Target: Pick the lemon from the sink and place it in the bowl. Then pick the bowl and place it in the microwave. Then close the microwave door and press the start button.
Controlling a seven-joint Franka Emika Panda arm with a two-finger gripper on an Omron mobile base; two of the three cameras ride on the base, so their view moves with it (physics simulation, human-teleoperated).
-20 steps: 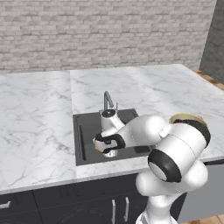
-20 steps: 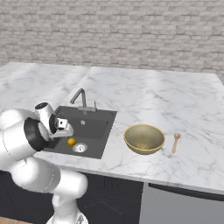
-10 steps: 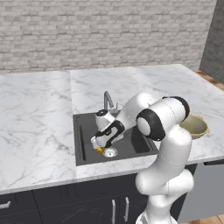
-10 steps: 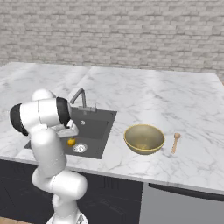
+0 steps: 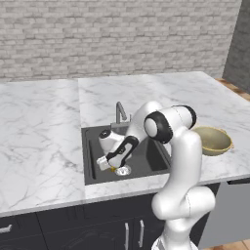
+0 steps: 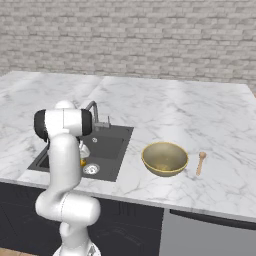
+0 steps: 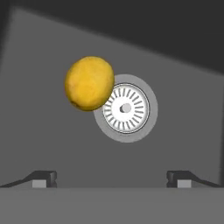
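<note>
The robot is working on the first step, reaching for the lemon [image 7: 89, 83]. Its hand [image 7: 111, 177] is hanging inside the sink [image 5: 146, 158] at the centre of the left base view, fingers spread wide apart and gripping nothing. In the hand view the lemon is lying upper left of centre, overlapping the edge of the drain [image 7: 126, 107]. The next move likely calls for shifting the hand towards the lemon, lowering, then closing. I am counting one lemon, one bowl [image 6: 164, 158] at centre right on the tabletop [image 6: 200, 120], one wooden spoon [image 6: 200, 162] beside it, and one faucet [image 6: 93, 109].
</note>
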